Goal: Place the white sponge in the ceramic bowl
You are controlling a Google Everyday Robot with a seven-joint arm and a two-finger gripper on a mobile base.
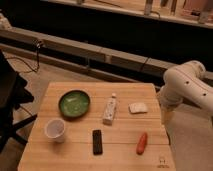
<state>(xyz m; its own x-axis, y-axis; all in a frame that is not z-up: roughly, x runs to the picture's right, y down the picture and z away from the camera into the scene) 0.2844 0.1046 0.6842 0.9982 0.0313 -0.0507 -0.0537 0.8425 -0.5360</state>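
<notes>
Table (122,127) with white sponge (138,107); gripper in frame at right.

I see only part of my arm (184,84), at the right edge. A thick white link slopes up from the right edge to a rounded elbow, then a narrower section drops straight down. The gripper is blurred in the camera's view, so I cannot read its state.

One camera looks steeply down over the light wooden table (120,147) from its near edge; the gripper sits inside the frame.
</notes>
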